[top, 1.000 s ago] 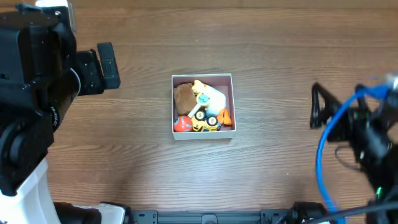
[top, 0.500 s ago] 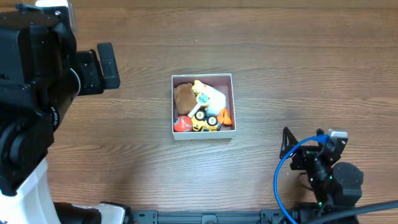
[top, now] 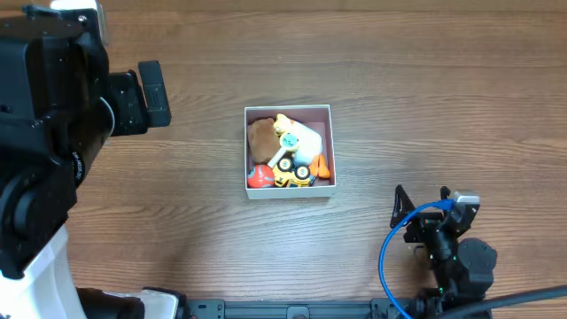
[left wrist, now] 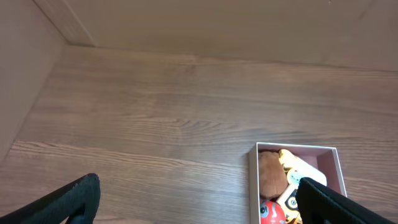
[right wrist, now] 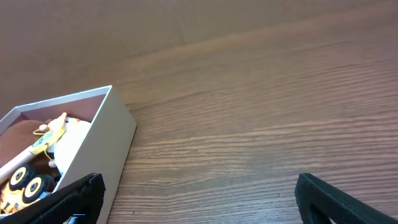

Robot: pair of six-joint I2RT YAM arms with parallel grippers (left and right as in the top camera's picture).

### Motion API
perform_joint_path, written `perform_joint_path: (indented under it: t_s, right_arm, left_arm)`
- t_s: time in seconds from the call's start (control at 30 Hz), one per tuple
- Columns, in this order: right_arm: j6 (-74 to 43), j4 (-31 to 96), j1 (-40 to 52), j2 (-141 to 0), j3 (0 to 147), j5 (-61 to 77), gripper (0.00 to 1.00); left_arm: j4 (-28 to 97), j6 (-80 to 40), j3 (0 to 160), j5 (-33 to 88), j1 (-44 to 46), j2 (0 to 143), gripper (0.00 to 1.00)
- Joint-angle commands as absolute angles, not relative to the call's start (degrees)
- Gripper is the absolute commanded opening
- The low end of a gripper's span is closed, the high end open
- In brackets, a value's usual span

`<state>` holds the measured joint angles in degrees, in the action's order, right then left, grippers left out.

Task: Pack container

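Toys [top: 285, 152] are being seen piled in the container [top: 288, 108]; packing is being judged done, left pincer [left wrist: 199, 193] and five-o'clock right pincer [top: 398, 209] being held wide, empty.

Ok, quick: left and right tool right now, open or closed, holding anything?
Left tool: open, fingers wide apart, holding nothing.
Right tool: open, fingers wide apart, holding nothing.

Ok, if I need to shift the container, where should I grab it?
Probably the right wall of the container near its far corner, from above, straddling it: the pink inside shows bare there, while the toys crowd the left and near sides.
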<state>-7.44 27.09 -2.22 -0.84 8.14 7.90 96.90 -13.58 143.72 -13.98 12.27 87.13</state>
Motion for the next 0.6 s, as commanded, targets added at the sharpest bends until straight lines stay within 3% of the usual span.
perform_joint_path:
  t_s: [0.0,0.57]
  right_arm:
    - [-7.25,26.65,-2.26,-0.16,7.66,7.55,1.0]
    - [-7.22,26.65,-2.26,-0.16,7.66,7.53,1.0]
  left_arm:
    - [96.77,-13.3,143.74,-14.55,12.01,86.87,1.0]
    - [96.38,-12.93,143.46,-15.27,12.01,86.87,1.0]
